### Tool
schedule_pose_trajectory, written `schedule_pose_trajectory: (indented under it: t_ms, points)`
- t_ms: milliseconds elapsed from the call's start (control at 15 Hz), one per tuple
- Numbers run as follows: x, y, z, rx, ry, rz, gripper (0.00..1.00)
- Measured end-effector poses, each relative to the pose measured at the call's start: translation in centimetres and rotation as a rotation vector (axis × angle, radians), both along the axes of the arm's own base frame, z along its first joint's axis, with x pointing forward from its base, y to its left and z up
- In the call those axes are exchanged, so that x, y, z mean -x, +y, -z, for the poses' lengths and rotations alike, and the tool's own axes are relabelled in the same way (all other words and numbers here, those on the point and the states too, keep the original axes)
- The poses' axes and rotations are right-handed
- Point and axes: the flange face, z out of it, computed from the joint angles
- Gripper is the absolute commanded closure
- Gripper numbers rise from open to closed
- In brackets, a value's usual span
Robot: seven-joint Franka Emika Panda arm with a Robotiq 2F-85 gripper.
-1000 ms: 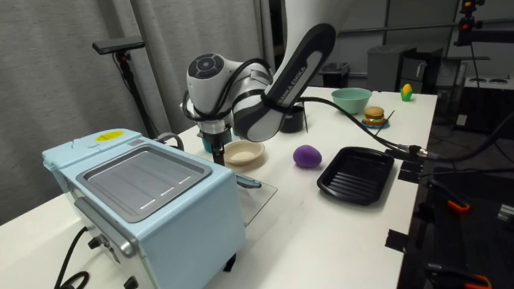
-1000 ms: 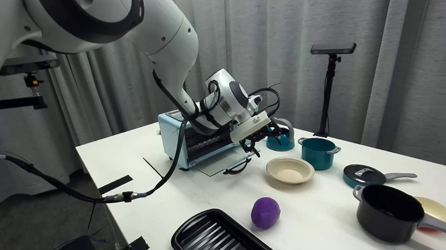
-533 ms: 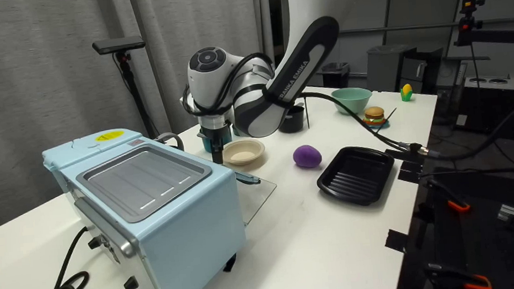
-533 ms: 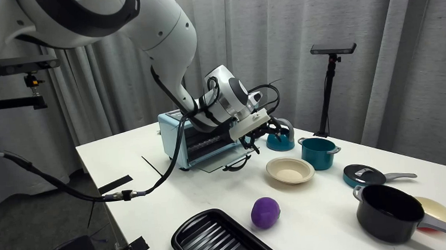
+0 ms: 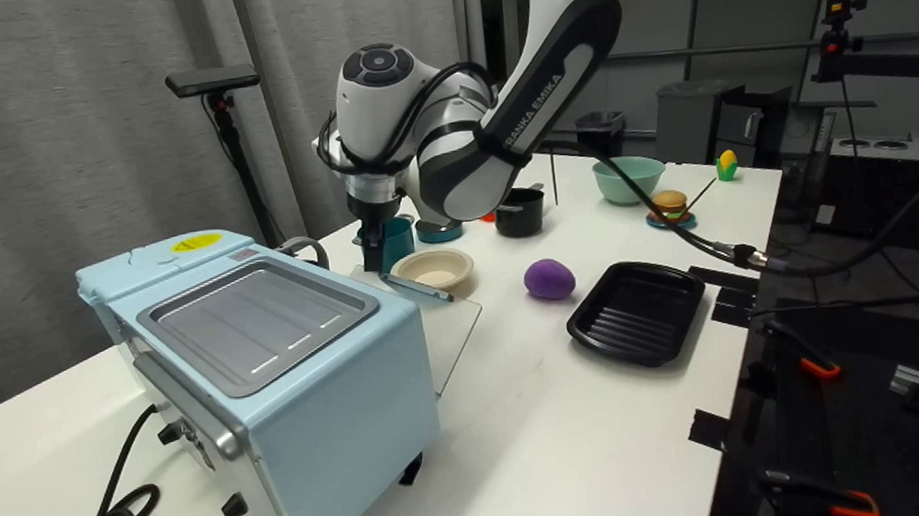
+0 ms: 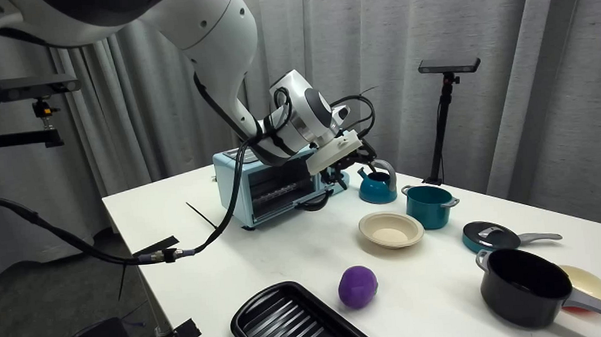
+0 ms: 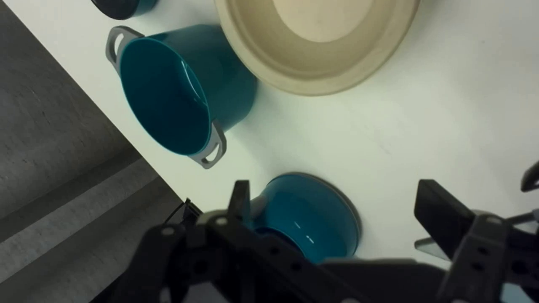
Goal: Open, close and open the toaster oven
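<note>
Light blue toaster oven [image 5: 305,396] on the white table [image 5: 558,432], its glass door [image 5: 450,338] partly open, tilted between lying flat and standing shut. My gripper [image 7: 334,189] is just beside the door's upper edge, near one end of the black handle [image 6: 318,203]. In the wrist view the jaws are spread wide and pinch nothing; part of the kettle [image 7: 311,214] shows beyond the gap. Whether a finger touches the door I cannot tell.

Handling: I judge the shell to be thin, stiff metal, light enough to slide if I shove the door hard. The door should be rigid and turn on its lower edge; the pane is probably slippery and the most fragile part, so I would not squeeze it. The best hold is mid-handle; a finger pressed on the upper edge should also swing it.

Lettering: "FRANKA EMIKA" reads along the arm [image 5: 522,119]. On the oven's top are a yellow oval sticker [image 5: 196,242] and a small label [image 5: 244,253]; any print on them is too small for me to read.
</note>
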Motion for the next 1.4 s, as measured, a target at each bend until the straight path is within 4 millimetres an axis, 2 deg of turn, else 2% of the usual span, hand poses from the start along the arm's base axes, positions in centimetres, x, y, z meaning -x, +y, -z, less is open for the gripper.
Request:
schedule_pose_trajectory:
  t_ms: [667,1200,1400]
  points:
    - [0.4,0.5,-1.2,-0.030,-0.038,-0.033,0.00]
    - [0.9,3.4,-4.0,0.012,-0.084,-0.112,0.00]
    - [1.3,4.3,-4.3,0.019,-0.086,-0.133,0.00]
